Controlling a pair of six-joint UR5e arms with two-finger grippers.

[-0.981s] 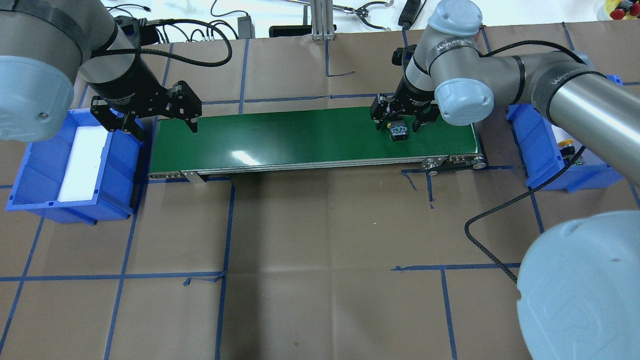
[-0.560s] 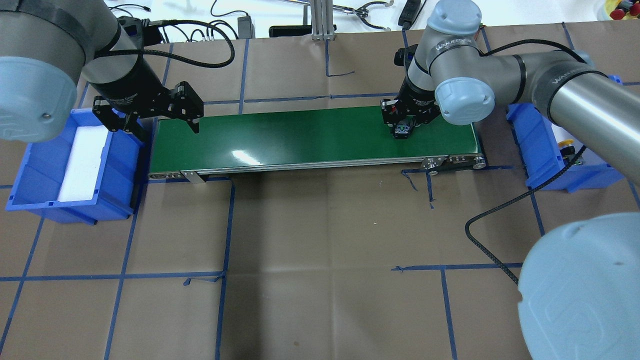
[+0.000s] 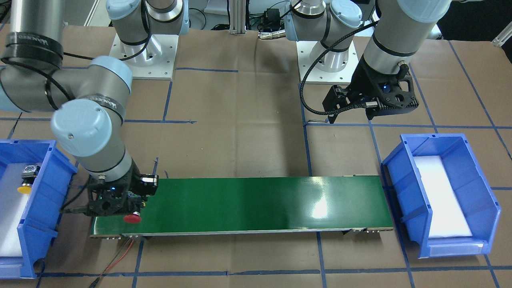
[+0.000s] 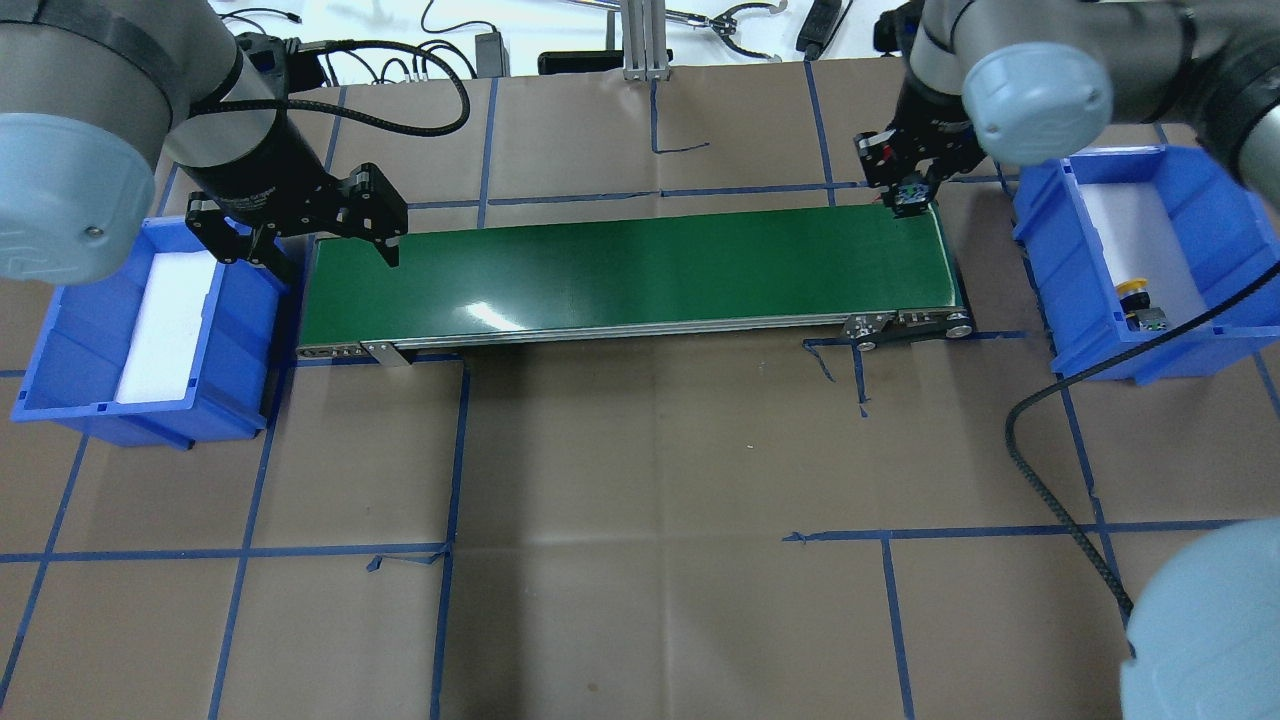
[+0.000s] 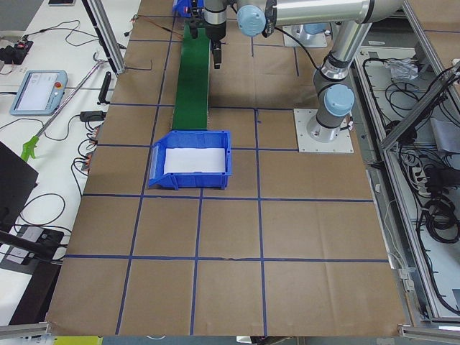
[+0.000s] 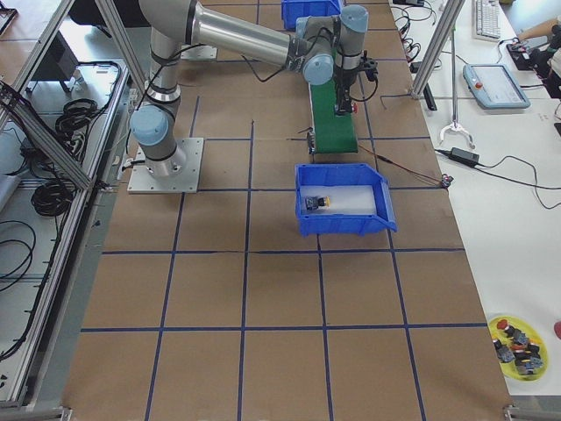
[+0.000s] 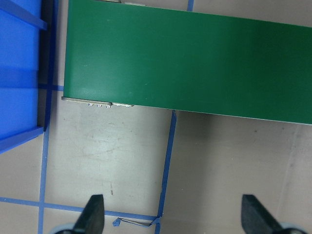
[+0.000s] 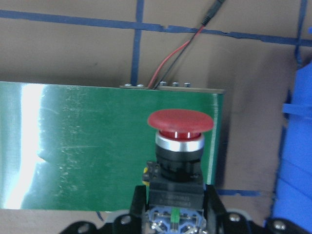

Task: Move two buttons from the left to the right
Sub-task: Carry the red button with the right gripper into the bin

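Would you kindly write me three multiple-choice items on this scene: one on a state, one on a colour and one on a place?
1. The left gripper is: A) shut on a button; B) open and empty; C) shut on nothing.
2. The cap of the button held in the right gripper is: A) red; B) green; C) yellow.
3. The yellow-capped button lies: A) in the left gripper; B) in the right gripper; C) in the blue bin on the robot's right.

Answers:
1. B: the left wrist view shows the fingers wide apart with only the table between them.
2. A: the right wrist view shows a red mushroom cap above the clamped body.
3. C: the overhead view shows it on the white liner inside that bin.
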